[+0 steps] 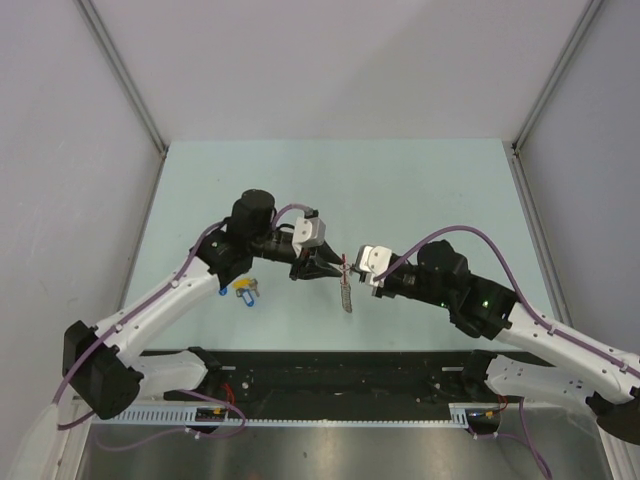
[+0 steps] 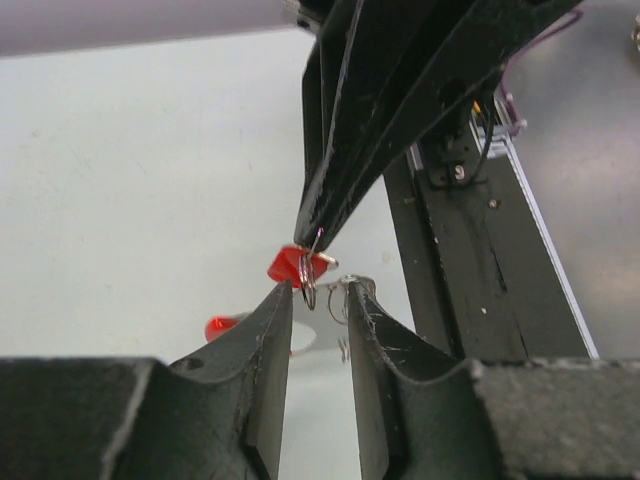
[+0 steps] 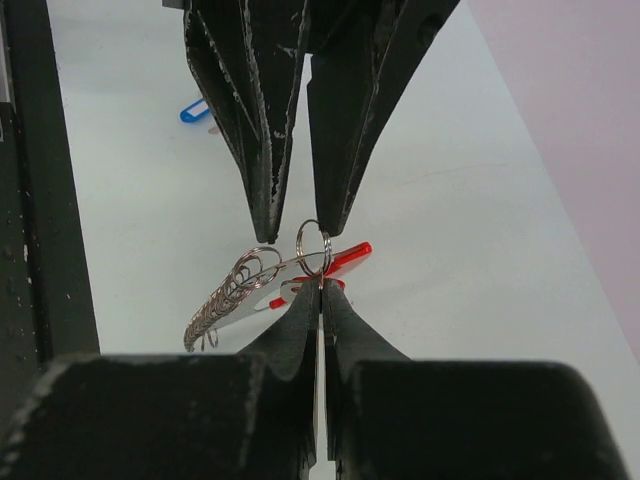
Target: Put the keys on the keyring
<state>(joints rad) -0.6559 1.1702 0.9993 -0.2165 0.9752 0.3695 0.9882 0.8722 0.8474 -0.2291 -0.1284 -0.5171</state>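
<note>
The keyring (image 1: pixel 346 288) hangs in the air between my two grippers, above the table's middle. In the right wrist view its red band (image 3: pixel 348 257) points to the right and its grey chain strip (image 3: pixel 222 302) trails to the left. My right gripper (image 3: pixel 320 283) is shut on a small wire ring (image 3: pixel 313 247) of the keyring. My left gripper (image 2: pixel 318 298) is open, its fingertips (image 3: pixel 268 205) on either side of that ring and the red piece (image 2: pixel 289 264). A blue-headed key (image 1: pixel 243 294) lies on the table left of the grippers; it also shows in the right wrist view (image 3: pixel 195 110). A yellow-headed key lies beside it.
A black rail (image 1: pixel 340 372) runs along the table's near edge between the arm bases. Grey walls with metal frame bars (image 1: pixel 125 75) close in the pale green table (image 1: pixel 400 190) at the back and sides.
</note>
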